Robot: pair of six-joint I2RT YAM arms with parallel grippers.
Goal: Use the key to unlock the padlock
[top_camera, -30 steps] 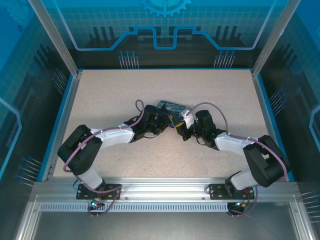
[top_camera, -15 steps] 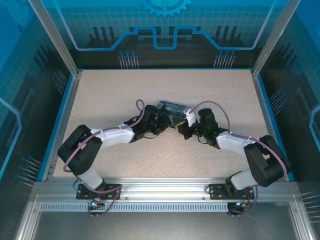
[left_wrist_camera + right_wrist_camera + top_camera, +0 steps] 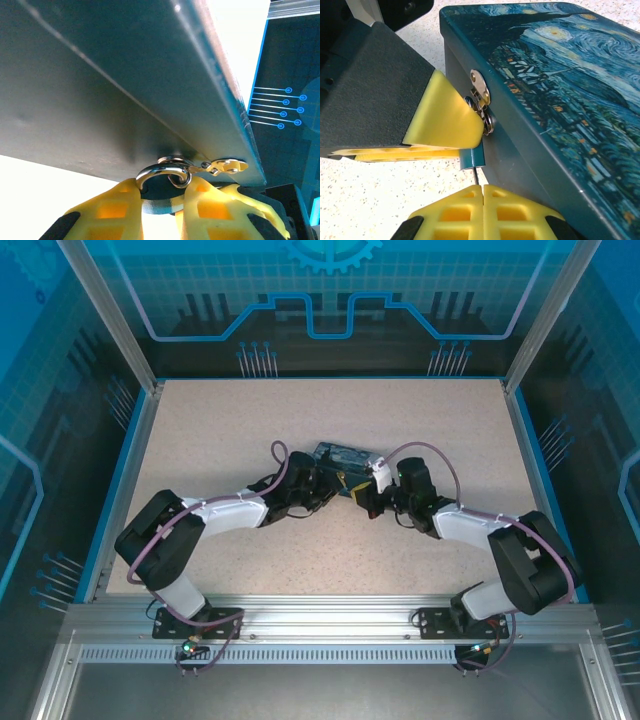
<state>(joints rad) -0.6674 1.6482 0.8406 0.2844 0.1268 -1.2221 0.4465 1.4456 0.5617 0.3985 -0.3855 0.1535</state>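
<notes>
Since a sec ago, the right end effector (image 3: 482, 187) has only nudged a bit by the box (image 3: 560, 75), then gone still. Both grips look the same as before. Its yellow fingers are pressed tight together, pinching the key (image 3: 477, 176), a thin sliver poking up to the bottom of the padlock (image 3: 472, 157). So the key is prob. in the hole & a turn comes next, I think. The left end effector (image 3: 165, 192) pinches the padlock body w/ fingers a little apart, holding it steady. The padlock hangs from the hasp (image 3: 480, 87) on the box's front side. The box sits mid worktop (image 3: 220, 420), lid shut, so can't tell what's inside.
</notes>
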